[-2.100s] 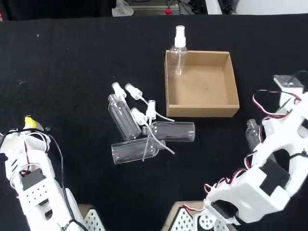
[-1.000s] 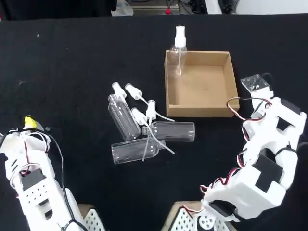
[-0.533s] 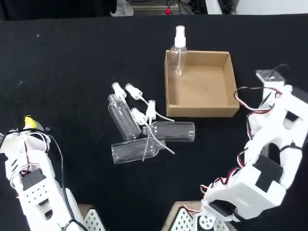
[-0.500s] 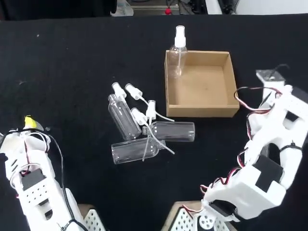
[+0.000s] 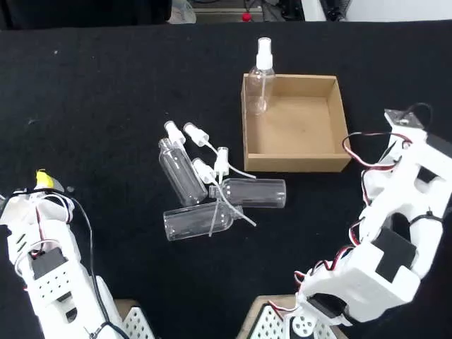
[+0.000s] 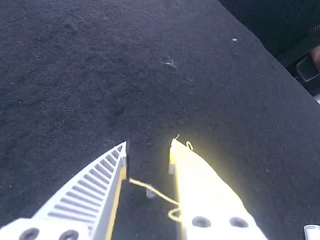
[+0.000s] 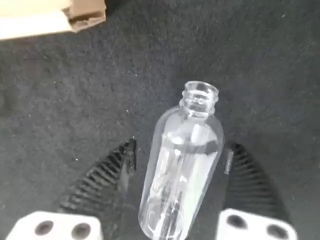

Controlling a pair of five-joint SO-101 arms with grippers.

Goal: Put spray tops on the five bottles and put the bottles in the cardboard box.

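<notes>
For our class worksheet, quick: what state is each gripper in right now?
Left gripper: open, holding nothing.
Right gripper: open, with a capless bottle between its fingers, not gripped.

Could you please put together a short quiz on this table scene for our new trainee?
1. True or false: the bottle standing in the box has its spray top on.
2. Which is open? A: the left claw alone. B: the right claw alone. C: both.
3. What sits between the right claw's fingers?
Key: 1 true. 2 C. 3 a clear bottle with no top on its neck.
</notes>
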